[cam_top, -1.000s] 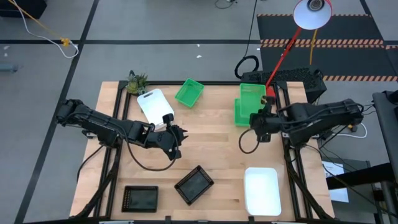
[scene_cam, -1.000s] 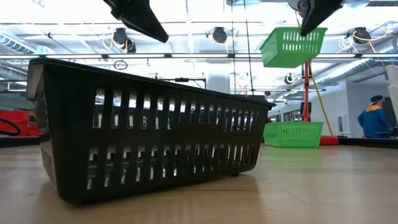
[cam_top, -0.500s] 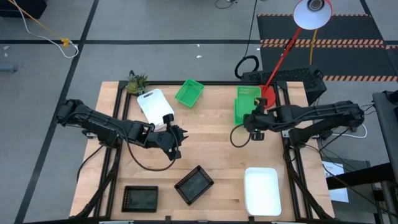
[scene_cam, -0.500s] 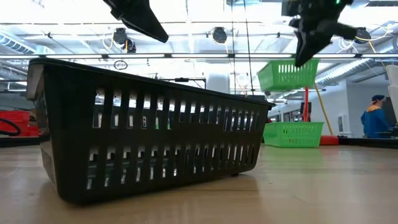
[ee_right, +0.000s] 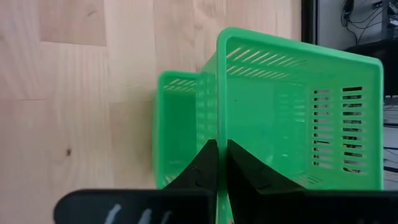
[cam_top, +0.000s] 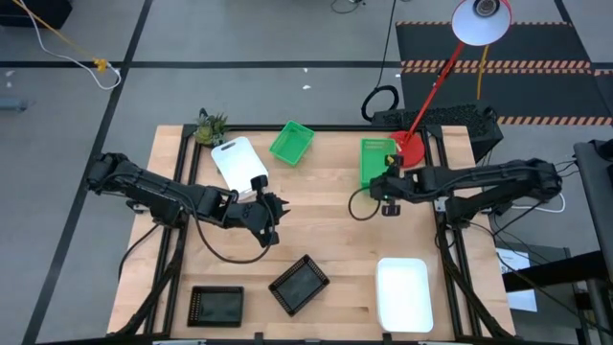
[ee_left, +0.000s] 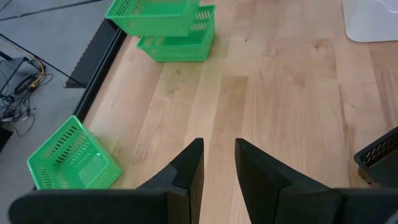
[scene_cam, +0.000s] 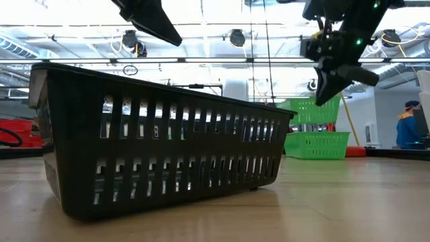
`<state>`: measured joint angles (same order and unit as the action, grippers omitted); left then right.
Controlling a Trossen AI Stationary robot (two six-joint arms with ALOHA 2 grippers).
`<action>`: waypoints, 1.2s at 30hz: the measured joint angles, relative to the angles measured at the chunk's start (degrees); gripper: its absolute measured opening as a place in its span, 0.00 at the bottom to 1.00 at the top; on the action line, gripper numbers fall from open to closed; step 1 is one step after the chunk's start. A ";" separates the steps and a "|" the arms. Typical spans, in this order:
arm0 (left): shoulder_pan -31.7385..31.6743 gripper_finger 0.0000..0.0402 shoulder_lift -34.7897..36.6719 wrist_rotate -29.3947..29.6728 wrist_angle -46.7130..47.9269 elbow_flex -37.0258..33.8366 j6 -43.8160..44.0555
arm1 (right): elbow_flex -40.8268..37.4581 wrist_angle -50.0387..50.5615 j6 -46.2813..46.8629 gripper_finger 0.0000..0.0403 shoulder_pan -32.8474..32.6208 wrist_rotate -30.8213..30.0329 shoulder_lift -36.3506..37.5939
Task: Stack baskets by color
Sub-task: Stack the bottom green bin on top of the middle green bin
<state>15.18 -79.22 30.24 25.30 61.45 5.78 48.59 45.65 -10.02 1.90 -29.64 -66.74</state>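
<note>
Right gripper (ee_right: 217,163) clamps green basket (ee_right: 298,118); no writing legible.

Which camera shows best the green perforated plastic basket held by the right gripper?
The right wrist view: the green perforated plastic basket fills it, wall pinched by the right gripper. Low view shows its side; left wrist sees it far off; high view, from above, partly covered.

Overhead, table-level, two wrist views

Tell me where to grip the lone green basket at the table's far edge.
Grip the lone green basket by one long perforated wall, coming from above: it sits open side up and skewed, with bare table round it, so thin fingers can probably straddle the rim as the right gripper does.
</note>
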 joint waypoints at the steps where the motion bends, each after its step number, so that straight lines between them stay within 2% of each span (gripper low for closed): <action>1: 0.01 0.23 0.00 0.00 0.00 0.00 0.02 | -0.46 -0.68 -0.26 0.02 0.39 0.07 0.00; 5: 0.01 0.23 0.00 0.00 0.00 0.00 0.02 | -2.12 -2.58 -1.22 0.02 1.81 2.92 0.00; 23: 0.02 0.23 0.00 0.02 -0.09 0.00 -0.59 | -7.63 -8.14 -1.64 0.02 3.88 5.66 0.00; 36: 0.00 0.23 0.00 0.02 -0.31 0.00 -0.63 | -7.82 -8.14 -1.21 0.18 3.88 5.81 0.00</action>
<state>15.18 -79.22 30.26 24.99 61.45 5.15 40.77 37.51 -11.23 5.78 -23.83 -66.74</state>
